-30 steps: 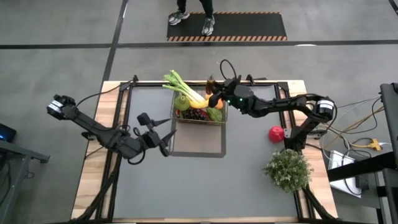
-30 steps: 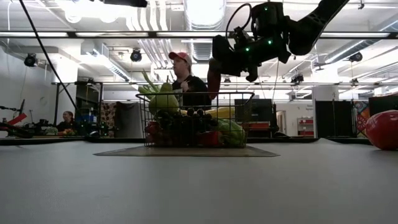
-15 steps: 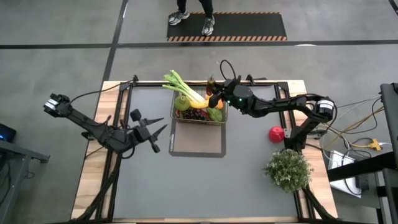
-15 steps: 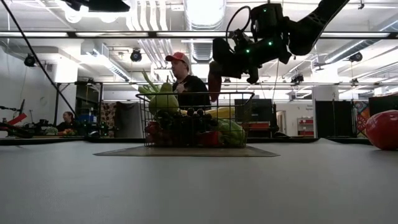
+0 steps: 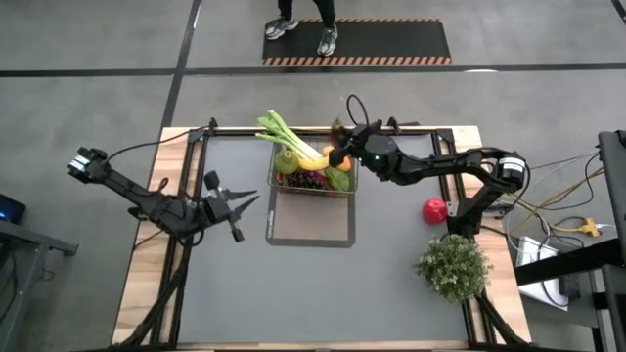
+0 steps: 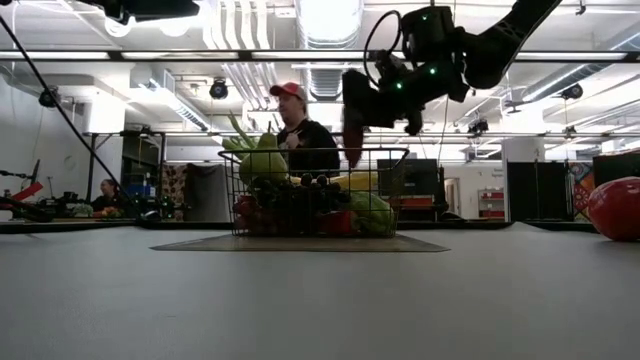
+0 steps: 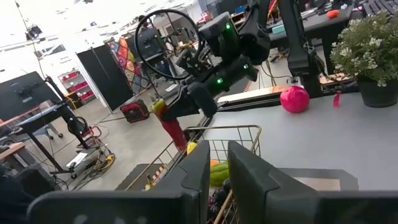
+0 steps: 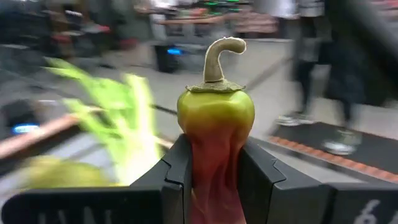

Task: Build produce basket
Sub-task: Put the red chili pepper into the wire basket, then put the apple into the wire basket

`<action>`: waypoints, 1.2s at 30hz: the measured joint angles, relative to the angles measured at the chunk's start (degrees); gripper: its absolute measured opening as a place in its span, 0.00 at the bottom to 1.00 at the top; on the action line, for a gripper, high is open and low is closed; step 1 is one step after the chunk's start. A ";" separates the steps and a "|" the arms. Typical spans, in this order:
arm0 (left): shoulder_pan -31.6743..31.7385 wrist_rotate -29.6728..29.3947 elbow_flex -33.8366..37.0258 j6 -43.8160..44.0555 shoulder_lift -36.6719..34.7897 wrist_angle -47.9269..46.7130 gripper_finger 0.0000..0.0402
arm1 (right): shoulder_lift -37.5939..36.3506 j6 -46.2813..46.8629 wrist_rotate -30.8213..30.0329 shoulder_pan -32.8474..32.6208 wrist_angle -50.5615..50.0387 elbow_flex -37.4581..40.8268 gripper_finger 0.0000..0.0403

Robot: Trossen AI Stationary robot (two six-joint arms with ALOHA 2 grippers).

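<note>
The wire basket (image 5: 273, 186) (image 6: 400, 190) stands on a dark mat (image 5: 313, 225) and holds a leek (image 5: 282, 131), a pear (image 5: 287, 161), a banana (image 5: 318, 158) and grapes (image 5: 308, 180). My right gripper (image 5: 339, 154) (image 8: 214, 165) hangs over the basket's far right corner, shut on a red pepper (image 6: 352, 135) with a green top and a curled stem. A red apple (image 5: 435, 209) lies on the table to the right. My left gripper (image 5: 254, 200) (image 7: 217, 165) hovers left of the basket, shut with nothing between its fingers. My right gripper pinches the pepper's red body (image 8: 214, 149), just below its green shoulder, between its two fingers (image 8: 177, 171). The arm reaches in from the table's right. The pepper's stem end points away from the wrist. It is lifted clear above the basket's rim.
A bushy potted plant (image 5: 452, 266) stands near the right front of the table. A person (image 6: 300, 135) stands beyond the far edge, with their shoes (image 5: 303, 29) on a striped floor mat. The grey table surface in front of the basket lies bare.
My left gripper has drawn back from the basket toward the table's left edge, and its fingers have shut from wide open to nearly together, holding nothing. My right gripper has stayed over the basket with the pepper.
</note>
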State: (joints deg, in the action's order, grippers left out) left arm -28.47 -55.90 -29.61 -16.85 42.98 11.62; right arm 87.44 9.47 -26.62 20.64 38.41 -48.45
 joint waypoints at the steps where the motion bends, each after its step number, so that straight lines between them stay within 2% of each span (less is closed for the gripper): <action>1: 0.00 0.00 0.18 -0.01 -0.28 0.00 0.09 | 0.00 -0.12 -3.06 0.00 -1.16 0.00 0.19; 4: 0.00 0.00 0.70 -0.03 -1.23 0.83 0.08 | 0.00 -0.08 -7.90 0.11 -5.11 0.06 0.19; 15: 0.00 0.00 1.10 -0.34 -2.14 1.53 0.08 | 2.21 0.59 -9.61 0.20 -6.80 0.07 0.21; 27: 0.00 0.00 1.10 -0.53 -2.14 1.48 0.08 | 2.38 2.57 -9.52 0.15 -6.86 0.07 0.48; 36: 0.00 -0.01 1.10 -0.56 -2.16 1.44 0.08 | 2.27 2.58 -9.45 0.13 -6.86 0.07 0.57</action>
State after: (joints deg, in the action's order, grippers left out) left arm -28.47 -55.91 -28.51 -17.41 40.82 13.06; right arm 89.71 12.05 -36.07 20.78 31.55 -48.38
